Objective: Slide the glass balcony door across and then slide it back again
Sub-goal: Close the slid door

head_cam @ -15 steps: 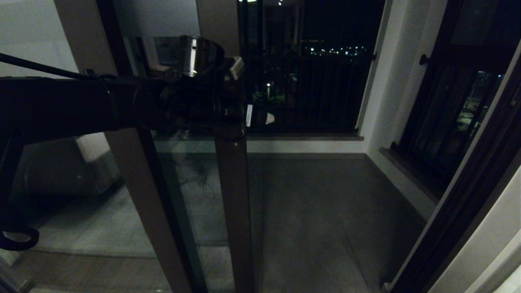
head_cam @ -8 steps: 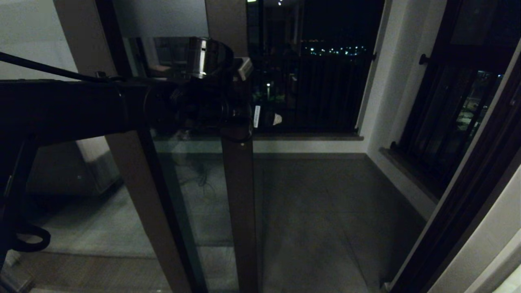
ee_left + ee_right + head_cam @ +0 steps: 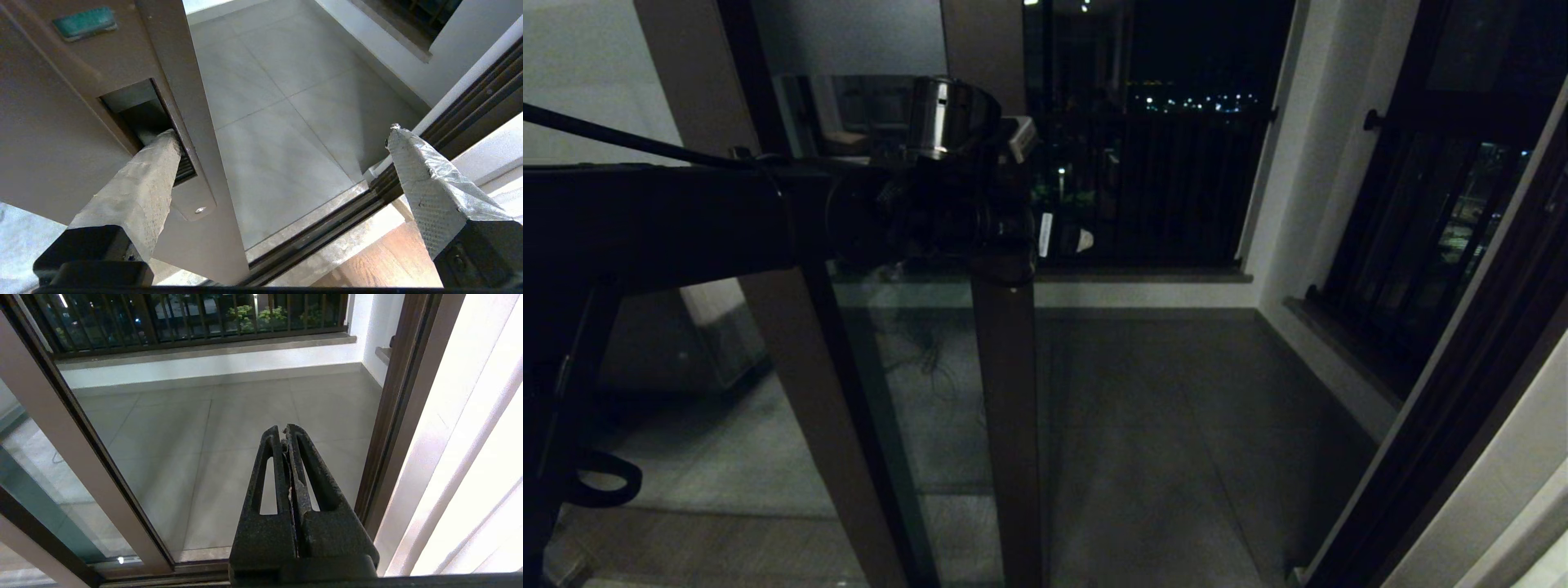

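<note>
Looking from the head, the left gripper (image 3: 1045, 233) sits against the door (image 3: 1005, 392) frame's upright edge, doorway open to the balcony floor (image 3: 1160, 425) on its right. Left wrist: jaws spread wide, one finger (image 3: 151, 167) tucked into the recessed handle (image 3: 139, 110). Right wrist: right gripper (image 3: 285, 430) hangs parked, jaws pressed together, holding nothing.

Door (image 3: 1005, 408) top and bottom cropped

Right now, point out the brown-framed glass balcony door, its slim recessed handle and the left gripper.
brown-framed glass balcony door (image 3: 1005, 408): head view, on its brown stile.
recessed handle (image 3: 135, 108): left wrist view, inside the slot.
left gripper (image 3: 282, 134): left wrist view, midway between fingertips.
</note>
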Tool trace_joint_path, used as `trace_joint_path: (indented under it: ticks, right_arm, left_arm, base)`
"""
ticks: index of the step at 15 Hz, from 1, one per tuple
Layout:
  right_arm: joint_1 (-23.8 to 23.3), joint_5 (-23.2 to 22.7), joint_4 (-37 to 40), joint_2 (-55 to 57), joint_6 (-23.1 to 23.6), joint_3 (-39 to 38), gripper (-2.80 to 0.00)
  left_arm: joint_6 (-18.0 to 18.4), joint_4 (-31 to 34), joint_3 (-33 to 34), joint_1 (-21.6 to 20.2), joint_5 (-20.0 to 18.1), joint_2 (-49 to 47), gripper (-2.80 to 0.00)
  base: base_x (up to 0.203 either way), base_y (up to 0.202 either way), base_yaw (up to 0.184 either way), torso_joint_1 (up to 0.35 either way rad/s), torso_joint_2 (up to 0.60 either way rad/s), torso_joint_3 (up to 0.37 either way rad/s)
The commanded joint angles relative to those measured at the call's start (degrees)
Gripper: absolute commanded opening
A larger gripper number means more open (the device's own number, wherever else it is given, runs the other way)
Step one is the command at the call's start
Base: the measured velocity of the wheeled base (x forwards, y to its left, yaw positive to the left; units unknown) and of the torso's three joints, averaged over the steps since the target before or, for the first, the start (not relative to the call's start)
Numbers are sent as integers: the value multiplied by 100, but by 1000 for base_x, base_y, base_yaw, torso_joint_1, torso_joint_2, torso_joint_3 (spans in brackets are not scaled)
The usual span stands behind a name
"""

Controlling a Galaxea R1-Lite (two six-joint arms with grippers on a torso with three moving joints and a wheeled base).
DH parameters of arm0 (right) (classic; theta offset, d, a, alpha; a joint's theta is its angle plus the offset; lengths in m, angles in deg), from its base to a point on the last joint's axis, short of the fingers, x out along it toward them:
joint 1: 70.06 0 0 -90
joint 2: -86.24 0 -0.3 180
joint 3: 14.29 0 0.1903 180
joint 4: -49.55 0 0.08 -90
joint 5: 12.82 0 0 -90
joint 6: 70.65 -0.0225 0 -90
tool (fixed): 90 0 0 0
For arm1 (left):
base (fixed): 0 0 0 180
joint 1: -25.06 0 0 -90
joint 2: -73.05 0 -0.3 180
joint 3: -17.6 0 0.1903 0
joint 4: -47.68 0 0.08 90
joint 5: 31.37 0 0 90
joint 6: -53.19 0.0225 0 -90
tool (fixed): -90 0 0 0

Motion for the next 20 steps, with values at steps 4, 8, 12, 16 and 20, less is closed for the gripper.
trace_joint_path:
  ticks: [4, 8, 12, 16, 20]
  right_arm:
    - [8, 1, 0, 0, -1, -1, -280]
    - [-1, 1, 0, 0, -1, -1, -280]
    - [8, 1, 0, 0, -1, -1, -280]
    - [3, 1, 0, 0, -1, -1, -280]
    - [-1, 1, 0, 1, -1, -1, -280]
  left_arm:
    - [-2, -14, -93, 144, -12, -69, 0]
    - [-11, -14, -146, 225, 23, -113, 0]
    - [-2, -21, -155, 269, 25, -140, 0]
    - [-2, -23, -177, 295, 32, -192, 0]
    - [-2, -31, -216, 351, 32, -263, 0]
  base:
    - [0, 0, 0, 0, 0, 0]
    - [0, 0, 0, 0, 0, 0]
    - [0, 0, 0, 0, 0, 0]
    - [0, 0, 0, 0, 0, 0]
    - [0, 0, 0, 0, 0, 0]
